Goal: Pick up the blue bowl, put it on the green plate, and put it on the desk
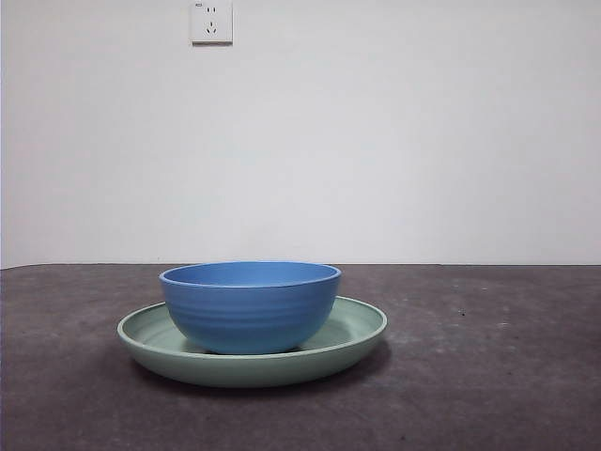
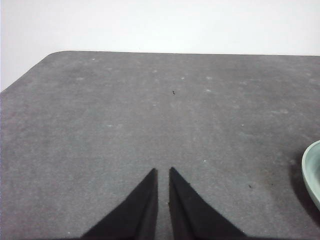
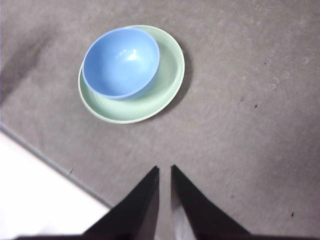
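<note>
Your blue bowl (image 1: 250, 305) sits upright inside the green plate (image 1: 352, 343), and the plate lies flat on the desk (image 1: 488, 376). From the front the bowl stands near the plate's centre, so about as much green rim shows on its right as on its left; from the slanted right wrist view it appears toward one side of the plate, with its rim close above the plate's edge there. The bowl looks empty. Your right hand (image 3: 165, 170) hangs high above the desk, well apart from bowl and plate, jaws nearly together with nothing between them. Your left hand (image 2: 162, 171) hovers over bare desk with its jaws likewise drawn close and holding nothing; only a sliver of the plate's rim shows at the side of its view. A wall socket (image 1: 211, 22) sits on the white wall behind.
</note>
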Robot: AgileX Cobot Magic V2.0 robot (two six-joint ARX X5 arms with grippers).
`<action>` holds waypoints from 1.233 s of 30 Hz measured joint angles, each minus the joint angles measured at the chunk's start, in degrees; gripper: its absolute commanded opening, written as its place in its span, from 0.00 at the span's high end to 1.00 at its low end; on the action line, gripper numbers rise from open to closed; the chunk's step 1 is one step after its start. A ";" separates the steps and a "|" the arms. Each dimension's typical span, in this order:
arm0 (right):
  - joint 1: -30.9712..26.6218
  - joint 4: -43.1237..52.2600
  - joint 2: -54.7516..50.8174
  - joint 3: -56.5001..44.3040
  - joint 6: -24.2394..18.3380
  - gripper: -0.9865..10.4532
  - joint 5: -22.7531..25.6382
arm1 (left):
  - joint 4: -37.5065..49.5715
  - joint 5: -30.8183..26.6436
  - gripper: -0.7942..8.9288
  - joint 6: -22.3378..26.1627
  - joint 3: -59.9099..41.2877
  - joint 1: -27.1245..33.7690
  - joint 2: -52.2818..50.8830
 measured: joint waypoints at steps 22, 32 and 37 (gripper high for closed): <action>-30.80 63.23 -38.95 -59.39 -10.97 0.88 3.02 | 0.00 0.00 0.88 0.00 0.00 0.00 0.00; -40.35 58.27 -41.62 -61.20 -12.98 0.88 3.04 | 0.00 0.00 0.88 0.00 0.00 0.00 0.00; -40.52 54.62 -41.59 -61.20 -15.47 0.88 2.75 | 0.00 0.00 0.88 0.00 0.00 0.00 0.00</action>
